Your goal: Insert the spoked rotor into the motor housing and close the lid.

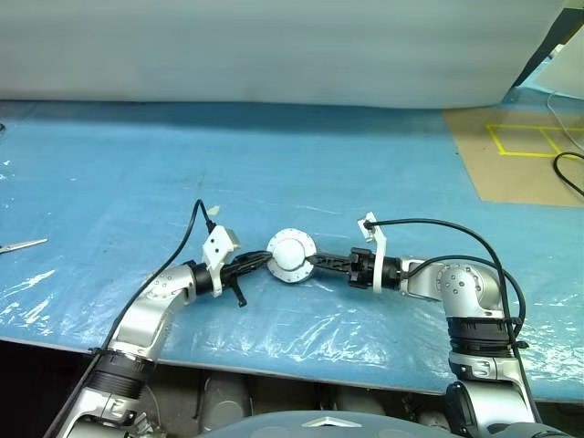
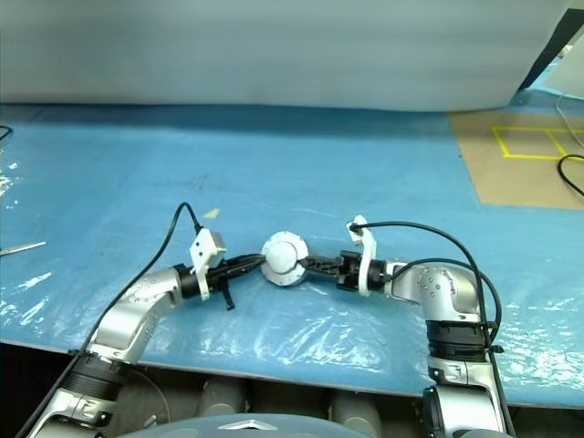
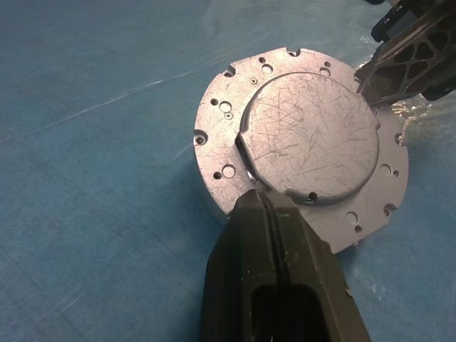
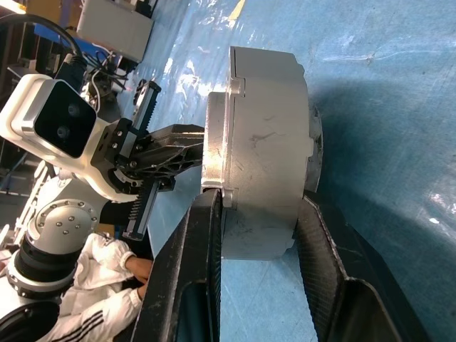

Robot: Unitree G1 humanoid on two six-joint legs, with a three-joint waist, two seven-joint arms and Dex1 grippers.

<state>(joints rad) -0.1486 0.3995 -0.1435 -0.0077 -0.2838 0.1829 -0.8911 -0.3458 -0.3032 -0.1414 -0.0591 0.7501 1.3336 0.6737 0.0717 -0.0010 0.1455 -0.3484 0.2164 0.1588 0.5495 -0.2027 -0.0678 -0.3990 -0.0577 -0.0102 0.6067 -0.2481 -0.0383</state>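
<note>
**Housing held by the right tool at the near middle of the table**

At the far left edge of the table (image 1: 109, 164), a thin silvery object (image 1: 22, 245) lies half cut off by the frame — too small to identify. The table is covered in blue plastic sheeting.

Next comes the left tool (image 1: 262, 261), its two black fingers pressed together with nothing between them. In the left wrist view their joined tips rest against the top face of the motor housing (image 1: 291, 255), at the edge of its raised centre — whether they push on it or merely touch cannot be told.

The housing sits at the near middle of the table, between the two tools. Its top is a pale grey flange with small holes and notches around the rim, and a scratched, plain grey round plate raised in the middle. Everything inside is hidden; whether that plate is the lid cannot be made out.

On the right, the right tool (image 4: 260, 228) is clamped on the housing, one finger on the flanged top and the other on the opposite face, the smooth grey wall between them.

At the far right a cardboard sheet (image 1: 520, 155) with yellow tape lines runs out of frame.
</note>
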